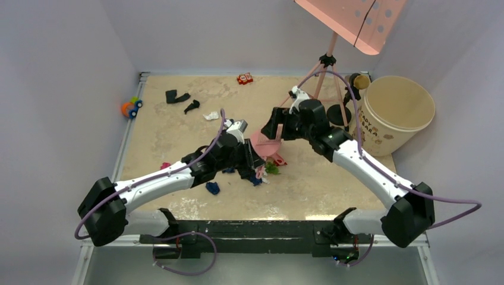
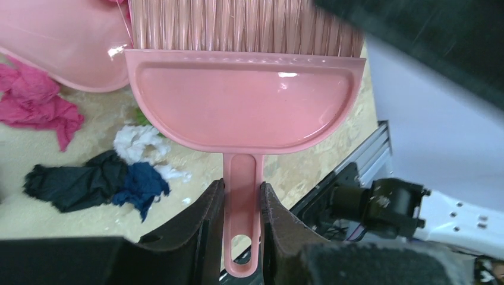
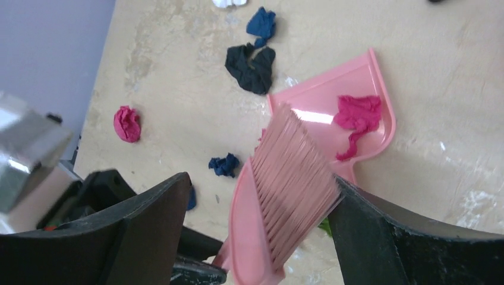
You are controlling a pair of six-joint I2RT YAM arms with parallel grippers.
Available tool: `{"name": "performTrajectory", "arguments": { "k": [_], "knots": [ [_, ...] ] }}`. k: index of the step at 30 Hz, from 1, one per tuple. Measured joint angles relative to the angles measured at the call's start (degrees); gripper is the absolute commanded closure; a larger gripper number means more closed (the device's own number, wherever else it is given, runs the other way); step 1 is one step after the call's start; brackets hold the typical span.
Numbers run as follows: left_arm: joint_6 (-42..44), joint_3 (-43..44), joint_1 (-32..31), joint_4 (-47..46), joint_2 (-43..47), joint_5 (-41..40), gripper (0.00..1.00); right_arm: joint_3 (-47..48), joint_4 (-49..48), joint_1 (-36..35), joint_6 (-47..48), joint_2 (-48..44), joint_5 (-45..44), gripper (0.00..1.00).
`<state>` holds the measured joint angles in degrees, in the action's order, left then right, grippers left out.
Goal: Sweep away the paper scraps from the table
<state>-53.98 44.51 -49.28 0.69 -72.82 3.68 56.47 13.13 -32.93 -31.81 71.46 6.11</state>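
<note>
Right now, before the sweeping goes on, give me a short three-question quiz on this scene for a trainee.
1. True or false: the left claw is shut on the handle of the brush.
2. What colour is the scrap lying in the dustpan?
3. The red-and-white block sits by which edge of the table? A far, B near, C left.

Key: 1 true. 2 magenta. 3 A.
</note>
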Motion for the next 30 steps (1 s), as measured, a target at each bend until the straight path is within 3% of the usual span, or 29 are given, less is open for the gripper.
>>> {"name": "performTrajectory", "arguments": {
  "k": [4, 9, 12, 14, 21, 27, 30],
  "knots": [
    [5.6, 0.0, -0.7, 3.8, 3.1, -1.3, 0.81, 6.9, 4.2, 2.1, 3.0, 3.6, 5.2, 0.15],
    [10.6, 0.0, -0.7, 6.6, 5.9, -4.0, 0.81, 6.8, 8.4, 2.7, 4.6, 4.9, 11.5, 0.16],
    [12.3, 0.0, -0.7, 8.1, 6.1, -5.5, 0.81, 5.7, 9.6, 2.6, 5.1, 5.0, 14.6, 0.23],
    [13.1, 0.0, -0.7, 8.6, 6.1, -6.4, 0.81, 4.0, 9.4, 2.6, 5.0, 4.6, 16.3, 0.38],
    [14.3, 0.0, -0.7, 9.4, 6.1, -7.0, 0.81, -0.6, 8.0, 2.6, 3.6, 2.5, 19.4, 0.42],
    [14.3, 0.0, -0.7, 9.3, 6.1, -6.6, 0.82, -1.9, 4.0, 2.6, 1.4, 2.5, 20.1, 0.61],
    [14.2, 0.0, -0.7, 9.2, 6.1, -6.0, 0.82, -3.1, 0.8, 2.6, -0.5, 2.5, 21.0, 0.84]
  ]
}}
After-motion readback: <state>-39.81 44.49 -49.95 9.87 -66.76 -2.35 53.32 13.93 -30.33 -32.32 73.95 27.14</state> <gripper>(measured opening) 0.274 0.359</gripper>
